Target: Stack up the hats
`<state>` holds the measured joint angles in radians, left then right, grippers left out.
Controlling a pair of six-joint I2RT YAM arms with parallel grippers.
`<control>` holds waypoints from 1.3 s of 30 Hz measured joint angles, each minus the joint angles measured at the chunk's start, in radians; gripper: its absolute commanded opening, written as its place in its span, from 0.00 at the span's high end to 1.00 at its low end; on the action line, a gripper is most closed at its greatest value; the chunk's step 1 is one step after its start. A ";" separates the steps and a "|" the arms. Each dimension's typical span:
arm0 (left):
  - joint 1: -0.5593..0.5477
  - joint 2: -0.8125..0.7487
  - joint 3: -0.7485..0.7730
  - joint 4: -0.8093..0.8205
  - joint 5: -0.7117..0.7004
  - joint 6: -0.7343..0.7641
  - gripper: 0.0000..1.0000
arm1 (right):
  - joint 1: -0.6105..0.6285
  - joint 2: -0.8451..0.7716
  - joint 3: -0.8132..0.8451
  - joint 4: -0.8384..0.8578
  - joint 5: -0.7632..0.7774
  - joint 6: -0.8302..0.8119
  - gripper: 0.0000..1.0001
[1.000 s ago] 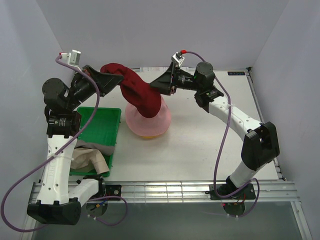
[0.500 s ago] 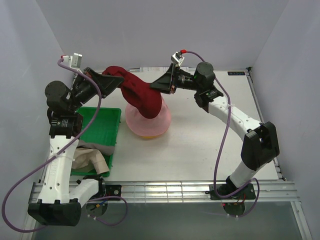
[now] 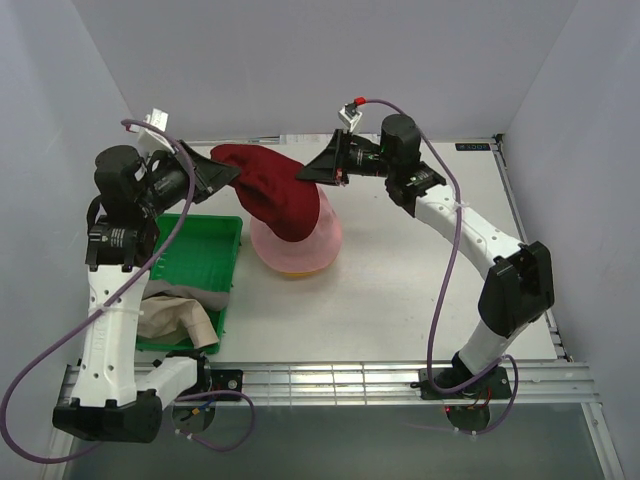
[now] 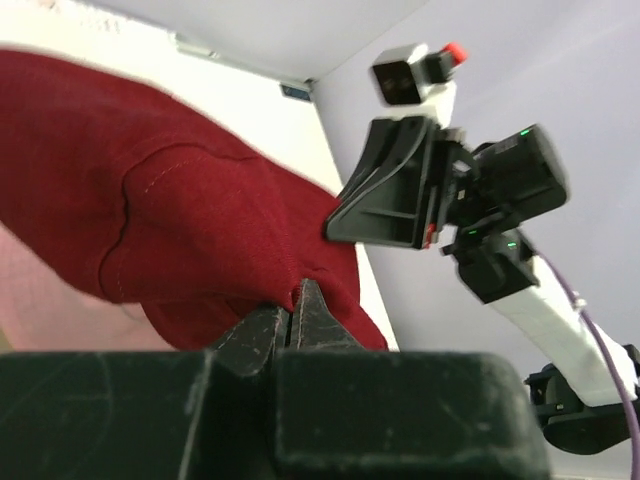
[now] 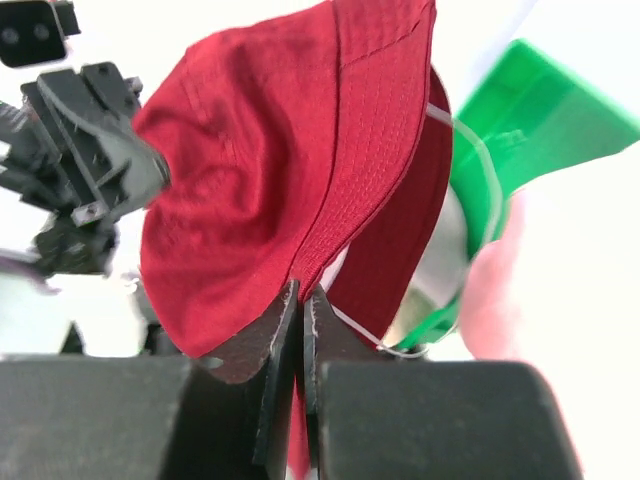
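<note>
— What has moved in the last second?

— The left gripper (image 3: 226,172) has come a touch lower and toward the middle. The right gripper (image 3: 318,172) has edged toward the left side. The red hat (image 3: 275,195) stays strung between them.

— Are both holding it?

— Yes. In the left wrist view the fingers (image 4: 258,330) are pinched together on a fold of the red cloth. In the right wrist view the other pair is closed on the hat's stitched brim edge.

— Where is the hat?

— In the air near the far edge of the counter (image 3: 420,290), left of the middle, sagging at its right end.

— What is beneath it?

— A pink hat (image 3: 305,248) sits on the counter straight under the sagging part. From above the red cloth covers its top, and I cannot tell whether the two touch. A sliver of a yellow hat (image 3: 298,272) shows under the pink one's near rim.

— Anything else close by?

— A green tray (image 3: 222,222) lies along the left edge, just beside the pink hat. A beige hat (image 3: 178,318) lies crumpled at the tray's near end, partly behind the left arm.
</note>
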<state>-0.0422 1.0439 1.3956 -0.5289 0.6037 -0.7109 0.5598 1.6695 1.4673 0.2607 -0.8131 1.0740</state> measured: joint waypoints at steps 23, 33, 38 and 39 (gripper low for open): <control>-0.020 0.161 0.023 -0.212 0.011 0.019 0.48 | -0.029 0.106 0.146 -0.435 0.251 -0.340 0.92; -0.034 0.194 0.041 -0.188 0.075 0.028 0.28 | -0.085 0.097 -0.017 -0.360 0.253 -0.316 0.92; -0.039 0.198 0.045 -0.173 0.055 0.020 0.27 | -0.109 0.072 -0.112 -0.270 0.225 -0.294 0.92; -0.039 0.196 0.044 -0.172 0.034 0.011 0.27 | -0.110 0.070 -0.121 -0.255 0.219 -0.294 0.92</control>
<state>-0.0814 1.2400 1.4395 -0.7010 0.6376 -0.6998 0.4496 1.7393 1.3460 0.0059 -0.5938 0.7803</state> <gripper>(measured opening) 0.728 0.087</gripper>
